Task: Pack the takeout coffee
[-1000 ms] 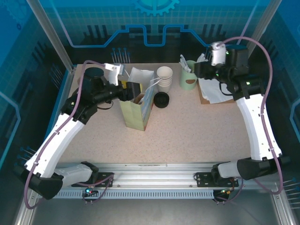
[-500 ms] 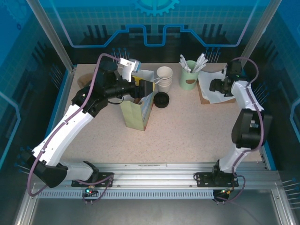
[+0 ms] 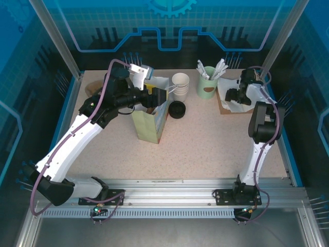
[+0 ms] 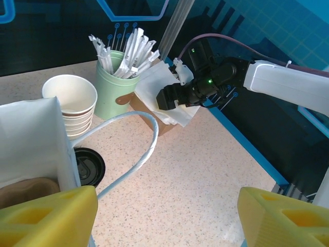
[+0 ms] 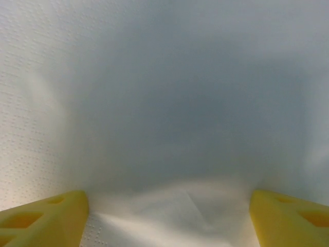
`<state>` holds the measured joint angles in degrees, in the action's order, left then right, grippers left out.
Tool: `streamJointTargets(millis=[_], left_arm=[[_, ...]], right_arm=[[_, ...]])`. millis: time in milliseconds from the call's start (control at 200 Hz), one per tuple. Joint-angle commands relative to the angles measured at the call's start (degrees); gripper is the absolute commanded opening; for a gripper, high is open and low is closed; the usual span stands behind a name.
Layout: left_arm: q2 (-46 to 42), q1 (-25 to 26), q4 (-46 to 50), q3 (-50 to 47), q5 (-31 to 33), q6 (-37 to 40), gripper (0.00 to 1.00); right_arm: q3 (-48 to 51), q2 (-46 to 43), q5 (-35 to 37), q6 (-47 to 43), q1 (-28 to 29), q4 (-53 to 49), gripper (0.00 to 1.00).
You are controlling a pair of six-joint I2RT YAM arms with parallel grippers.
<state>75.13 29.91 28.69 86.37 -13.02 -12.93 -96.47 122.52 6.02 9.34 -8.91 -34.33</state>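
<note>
Inside paper bag point(image 4: 31, 134), takeout coffee point(image 4: 25, 189) beneath spread left pincer point(image 4: 164, 216)

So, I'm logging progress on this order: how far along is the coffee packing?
Done: the paper bag stands open; the brown shape inside may be the takeout coffee, though I cannot tell for sure. In hand: the left gripper sits open at the bag's mouth, the right gripper open over the napkins. Left: likely a napkin into the bag.
</note>
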Motion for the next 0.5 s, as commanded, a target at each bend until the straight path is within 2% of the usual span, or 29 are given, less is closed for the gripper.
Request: streamJointTargets(millis=[0,155,265,495], left_arm=[[0.8,0.0,4.1,0.7,4.3,1.7,0.74],[2.6,-4.1,12.8,3.8,5.8,1.1,0.74],[1.9,-7.6,15.6,3.7,5.6,0.9,0.74],[3.6,-8.6,21.7,6.0,5.8,3.7,0.73]], right_arm=[[-2.0,2.2,-0.2,-1.0,0.5,-0.5,0.81],[-1.7,2.3,-0.3,-1.1,0.5,-0.4,0.75],[-1.5,2.0,-0.2,-1.3,0.5,-0.4,0.67],[-1.4,1.6,-0.3,-1.3,0.6,-0.6,0.49]])
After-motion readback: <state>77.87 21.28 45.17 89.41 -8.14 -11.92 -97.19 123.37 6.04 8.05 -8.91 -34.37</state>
